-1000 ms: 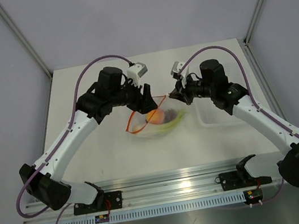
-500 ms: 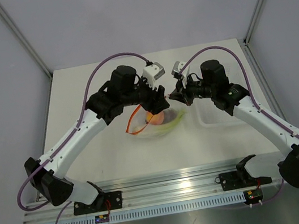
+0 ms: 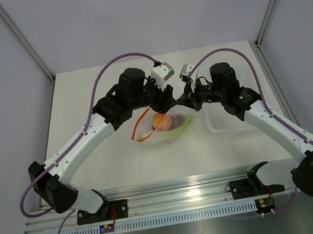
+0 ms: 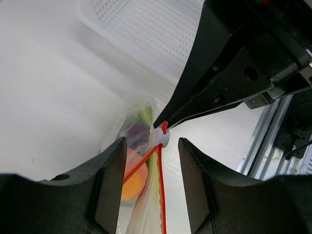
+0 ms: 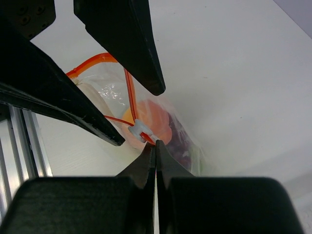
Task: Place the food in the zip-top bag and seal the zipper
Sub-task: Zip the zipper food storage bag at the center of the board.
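The clear zip-top bag point(image 3: 160, 133) lies mid-table with the peach point(image 3: 162, 121), dark grapes point(image 5: 183, 146) and green stalks point(image 3: 185, 125) inside. Its orange-red zipper point(image 3: 142, 132) stands partly open, with a white slider point(image 4: 161, 138) at the right end. My right gripper point(image 3: 186, 101) is shut on the zipper's end just past the slider, which the right wrist view point(image 5: 155, 145) shows. My left gripper point(image 3: 168, 99) is open, and its fingers straddle the slider point(image 5: 139, 130) without touching it. The peach point(image 4: 132, 171) shows through the bag below.
A rigid clear tray point(image 3: 229, 120) stands right of the bag, under my right arm; its meshed floor shows in the left wrist view point(image 4: 146, 29). The two grippers are nearly touching. The metal rail point(image 3: 176, 200) runs along the near edge.
My left arm has swung right toward my right gripper, so its open fingers now straddle the slider. My right gripper has stayed shut on the zipper's end.
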